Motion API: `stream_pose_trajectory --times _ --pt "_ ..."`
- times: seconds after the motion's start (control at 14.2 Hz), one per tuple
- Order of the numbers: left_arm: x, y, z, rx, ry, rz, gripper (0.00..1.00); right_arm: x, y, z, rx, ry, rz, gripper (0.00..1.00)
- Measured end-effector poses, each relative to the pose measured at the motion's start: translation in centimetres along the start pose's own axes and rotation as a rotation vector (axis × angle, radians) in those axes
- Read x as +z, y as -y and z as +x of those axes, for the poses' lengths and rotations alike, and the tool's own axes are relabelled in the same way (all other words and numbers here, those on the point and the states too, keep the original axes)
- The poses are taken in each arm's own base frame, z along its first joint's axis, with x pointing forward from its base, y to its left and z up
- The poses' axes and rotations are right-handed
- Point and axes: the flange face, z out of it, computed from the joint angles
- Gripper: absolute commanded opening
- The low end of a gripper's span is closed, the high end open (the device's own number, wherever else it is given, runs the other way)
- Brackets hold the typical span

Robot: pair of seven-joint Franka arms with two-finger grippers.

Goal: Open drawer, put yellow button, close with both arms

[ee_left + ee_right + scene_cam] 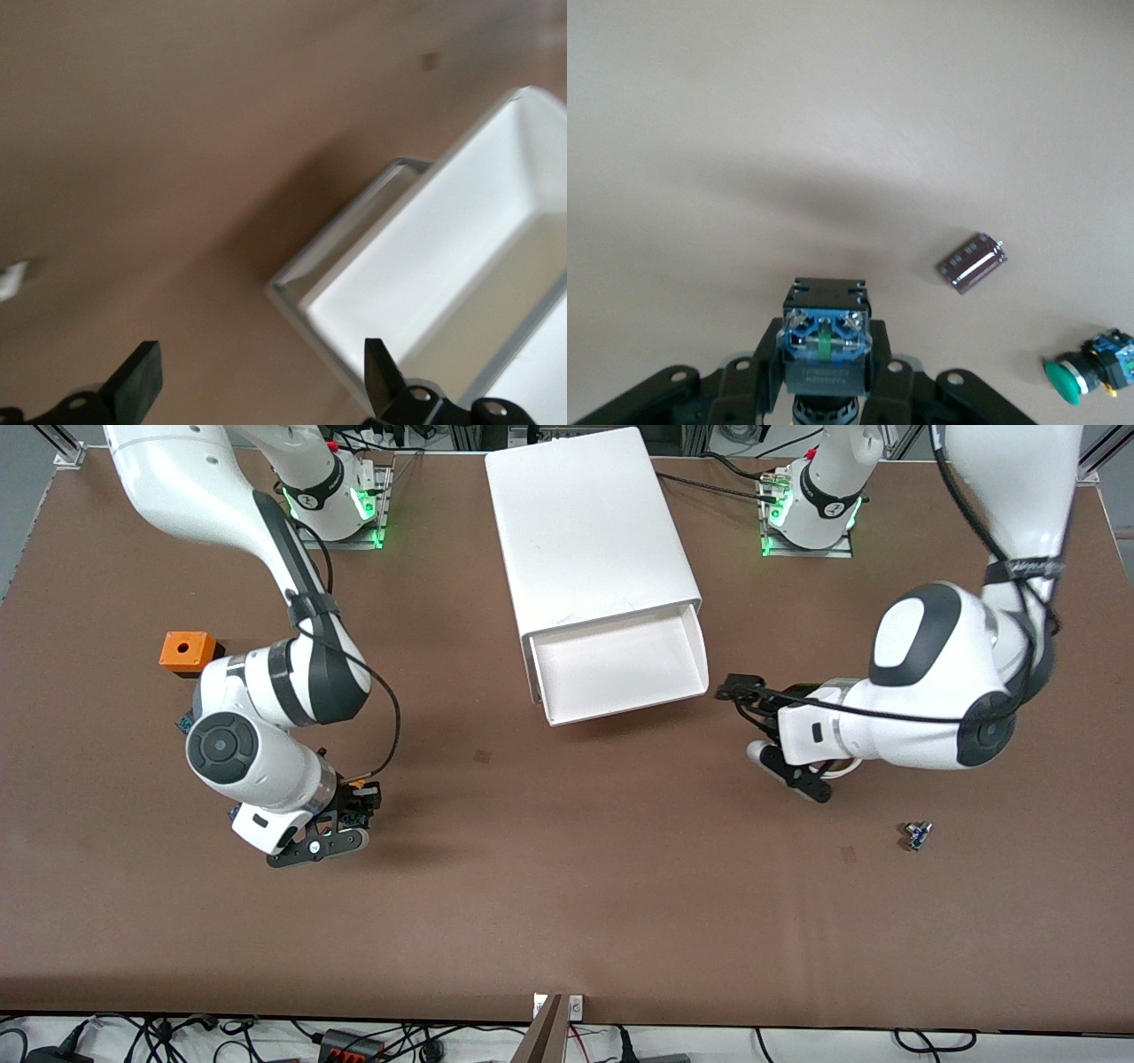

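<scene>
Yellow button cap hidden within right claw

An orange box, a green-capped button and a brown cylinder lie on the table.

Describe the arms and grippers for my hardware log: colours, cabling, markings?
Both arms are glossy white with dark grey joint caps. A thin black cable runs along each. The right gripper and left gripper are black, two-fingered, with bolted finger mounts. Bases glow green.
</scene>
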Motion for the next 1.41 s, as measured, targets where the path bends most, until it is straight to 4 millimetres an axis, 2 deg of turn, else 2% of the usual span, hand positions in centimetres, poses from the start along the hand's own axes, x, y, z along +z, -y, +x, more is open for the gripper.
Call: stream_pose_trajectory --times 0.21,0.35,0.56,0.7,0.85,0.99,1.2,1.34,1.41 --pt "-5.8 0.9 -1.6 -0.022 0.005 0.273 1.0 -3.9 5.7 0.2 -0.076 -0.029 0.007 0.0" --pt "-10.1 1.0 -2.6 -0.04 -0.053 0.387 1.0 -5.6 10.8 -0.3 -0.144 -0.055 0.013 0.0" --pt "-16.5 1.8 -4.7 -0.081 -0.18 0.437 1.0 -9.5 19.2 -1.6 -0.178 -0.127 0.033 0.0" --pt "-18.7 2.9 -6.1 -0.117 -0.209 0.438 1.0 -12.5 22.8 -2.3 -0.163 -0.182 0.055 0.0" --pt "-18.6 3.3 -7.2 -0.202 -0.213 0.431 1.0 -14.5 24.7 -2.6 -0.178 -0.231 0.072 0.0" --pt "-16.9 2.3 -7.7 -0.268 -0.238 0.44 1.0 -15.2 26.9 -3.0 -0.2 -0.274 0.09 0.0" --pt "-13.6 1.2 -10.1 -0.298 -0.28 0.442 1.0 -13.4 32.4 -5.0 -0.169 -0.248 0.109 0.0" --pt "-12.6 1.1 -12.2 -0.315 -0.281 0.42 1.0 -10.9 35.7 -6.3 -0.143 -0.214 0.111 0.0" --pt "-12.5 1.2 -12.8 -0.324 -0.282 0.403 1.0 -9.7 36.6 -6.5 -0.139 -0.2 0.108 0.0"
